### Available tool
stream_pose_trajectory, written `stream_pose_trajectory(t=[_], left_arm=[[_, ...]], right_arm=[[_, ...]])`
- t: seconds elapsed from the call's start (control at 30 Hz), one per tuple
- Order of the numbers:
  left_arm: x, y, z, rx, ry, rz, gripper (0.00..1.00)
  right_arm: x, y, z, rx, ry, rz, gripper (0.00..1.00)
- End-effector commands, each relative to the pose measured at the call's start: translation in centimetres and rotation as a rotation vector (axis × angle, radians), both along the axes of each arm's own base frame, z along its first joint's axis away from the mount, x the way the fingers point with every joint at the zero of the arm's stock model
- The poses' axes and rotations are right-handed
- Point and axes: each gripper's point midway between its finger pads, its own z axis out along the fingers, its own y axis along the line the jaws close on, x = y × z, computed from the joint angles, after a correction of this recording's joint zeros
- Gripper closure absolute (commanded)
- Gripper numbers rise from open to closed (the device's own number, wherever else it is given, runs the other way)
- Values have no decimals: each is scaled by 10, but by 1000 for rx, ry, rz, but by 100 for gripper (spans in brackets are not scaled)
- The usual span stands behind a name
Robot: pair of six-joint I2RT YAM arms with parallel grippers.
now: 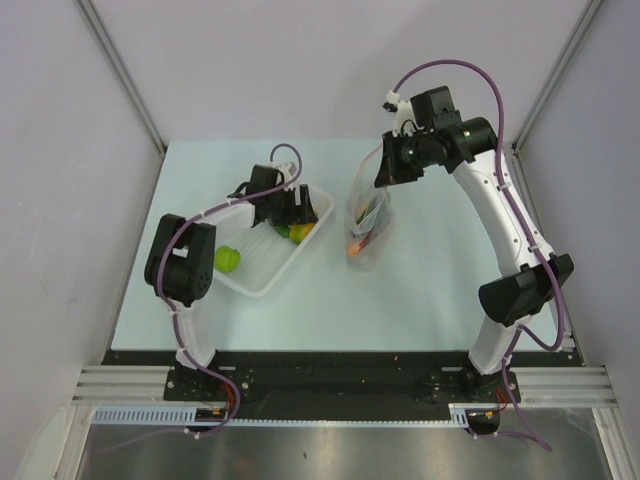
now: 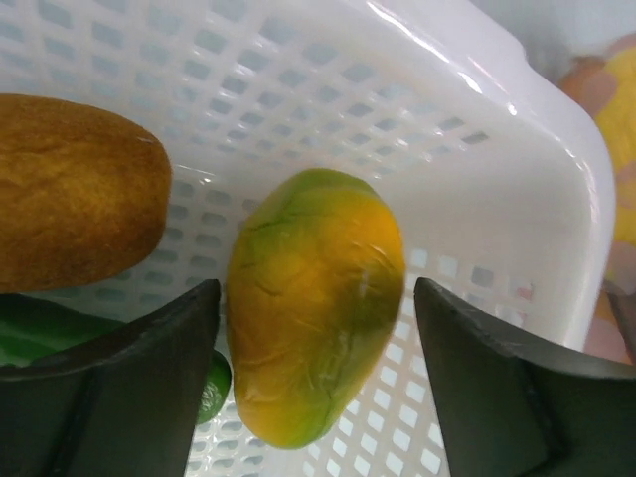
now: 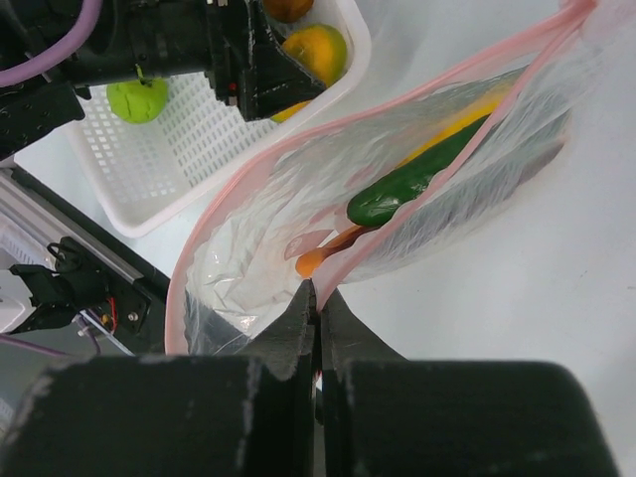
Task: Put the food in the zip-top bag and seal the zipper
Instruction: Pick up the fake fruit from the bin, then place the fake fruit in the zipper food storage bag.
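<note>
My left gripper (image 2: 318,298) is open inside the white tray (image 2: 447,149), its jaws on either side of a yellow-green mango-like piece (image 2: 313,308) without clamping it. An orange-brown piece (image 2: 70,194) and a green piece (image 2: 30,328) lie beside it. A lime-green ball (image 1: 228,259) sits at the tray's near end. My right gripper (image 3: 316,290) is shut on the pink-red zipper strip (image 3: 397,99) of the clear zip-top bag (image 3: 248,238), holding its mouth open. Inside the bag lie a green cucumber (image 3: 417,179), an orange piece (image 3: 313,261) and a yellow piece (image 3: 467,114).
The tray (image 1: 262,290) lies at an angle left of centre on the pale table, the bag (image 1: 368,225) just to its right. Grey walls enclose the table on three sides. The arm bases stand at the near edge.
</note>
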Motion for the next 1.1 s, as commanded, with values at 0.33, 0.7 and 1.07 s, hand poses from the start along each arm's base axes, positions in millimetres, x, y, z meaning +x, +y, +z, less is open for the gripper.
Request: stream_pose_trajectory(t=[0.33, 0.7, 1.07], left_arm=[[-5, -3, 217, -184, -601, -58, 41], [-99, -100, 419, -710, -1136, -222, 45], [-100, -149, 376, -777, -1047, -257, 45]], right_arm=[[-2, 11, 20, 144, 19, 52, 100], [3, 11, 15, 243, 117, 42, 100], [-4, 9, 28, 306, 130, 57, 100]])
